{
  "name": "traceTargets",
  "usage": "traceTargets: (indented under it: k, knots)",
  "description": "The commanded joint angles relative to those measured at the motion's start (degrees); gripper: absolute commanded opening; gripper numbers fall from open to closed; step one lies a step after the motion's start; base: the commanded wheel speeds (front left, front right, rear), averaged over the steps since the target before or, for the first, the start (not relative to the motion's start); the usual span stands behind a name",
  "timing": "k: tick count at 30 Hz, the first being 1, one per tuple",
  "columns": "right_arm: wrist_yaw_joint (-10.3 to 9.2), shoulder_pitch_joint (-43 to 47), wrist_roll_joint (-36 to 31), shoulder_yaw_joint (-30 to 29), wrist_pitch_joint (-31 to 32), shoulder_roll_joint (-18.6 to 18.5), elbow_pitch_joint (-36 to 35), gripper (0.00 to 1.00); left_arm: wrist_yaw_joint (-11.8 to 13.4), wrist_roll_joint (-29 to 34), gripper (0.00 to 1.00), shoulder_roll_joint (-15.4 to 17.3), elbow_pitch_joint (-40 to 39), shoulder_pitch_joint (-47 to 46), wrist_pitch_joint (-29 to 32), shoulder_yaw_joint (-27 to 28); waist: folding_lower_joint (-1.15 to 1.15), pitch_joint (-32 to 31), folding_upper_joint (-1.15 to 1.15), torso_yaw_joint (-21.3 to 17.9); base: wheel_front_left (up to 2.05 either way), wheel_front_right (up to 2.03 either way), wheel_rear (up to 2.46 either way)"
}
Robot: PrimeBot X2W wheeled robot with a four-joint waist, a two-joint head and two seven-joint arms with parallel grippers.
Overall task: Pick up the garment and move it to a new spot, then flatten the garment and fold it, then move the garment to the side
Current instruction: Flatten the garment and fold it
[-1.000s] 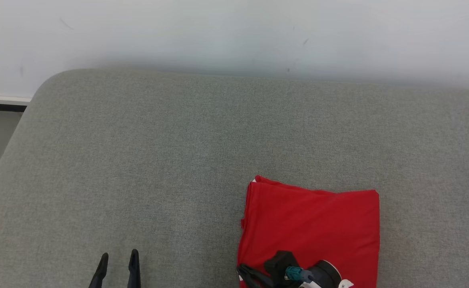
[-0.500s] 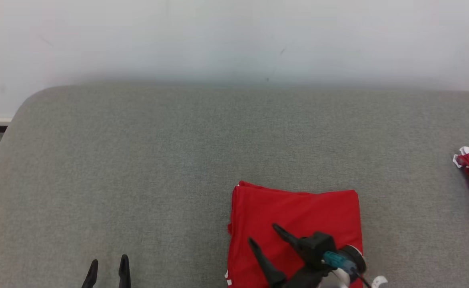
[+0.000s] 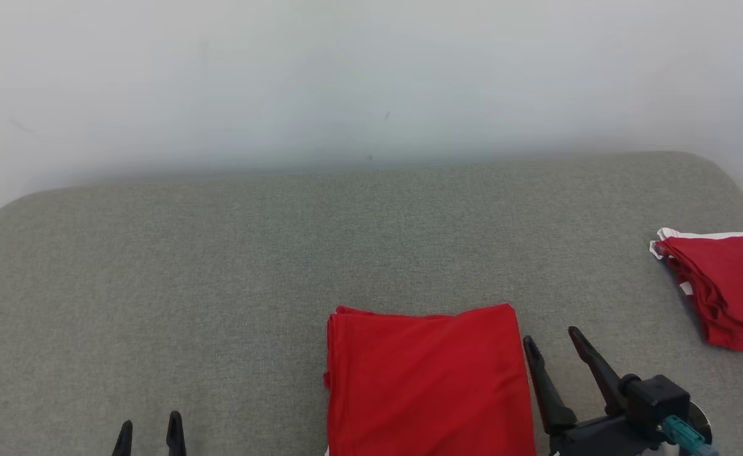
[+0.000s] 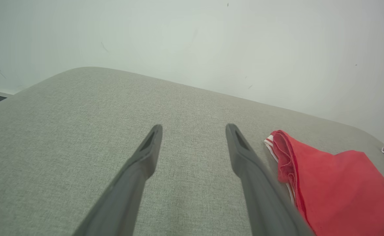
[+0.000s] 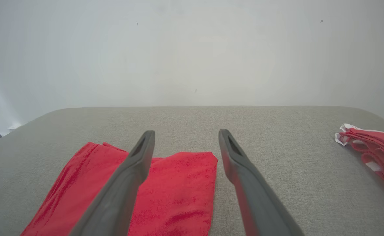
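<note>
we see the garment [image 3: 428, 380], red, folded into a flat rectangle, lying on the grey cushion [image 3: 219, 285], low and a bit right of centre in the head view; its near edge runs off the bottom of the frame. stacked fold edges show along its left side, with a bit of white trim visible there in the left wrist view. the right gripper [image 3: 550, 335] sits just beside the garment's right edge, fingers spread apart, empty, and not touching the cloth as far as we can tell. in the right wrist view the garment's far right corner falls between the two fingers, with cushion beyond it. the left gripper [image 3: 149, 419] is at the lower left, fingers apart too, empty, over the cushion and well apart from the garment. a second red cloth [image 3: 726, 291] with white trim lies folded near the cushion's right end, well apart from the garment. a pale wall [image 3: 346, 76] stands behind the cushion.
</note>
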Motion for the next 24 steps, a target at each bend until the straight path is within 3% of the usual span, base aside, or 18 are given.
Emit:
traceTargets:
  k: [1,10,24]
  knots:
    - [-0.16,1.4,1.5,-0.9,-0.6,-1.1,-0.5,1.00,0.1,0.9,1.00,-0.2,-0.4,1.0,-0.2,0.5,0.00,-1.1,0.00,-1.3,0.00,0.00,0.00]
    - [-0.16,4.1,4.1,-4.1,-3.6,-5.0,0.0,1.00,0.1,1.3,1.00,-0.4,-0.7,2.1,-0.2,1.8,0.00,-2.5,0.00,-2.4,0.00,0.00,0.00]
    - [-0.16,4.8,4.1,-4.5,-5.2,-3.3,3.9,1.00,0.1,4.6,1.00,-0.7,1.2,2.5,-0.2,3.5,0.00,-3.5,0.00,-2.5,0.00,0.00,0.00]
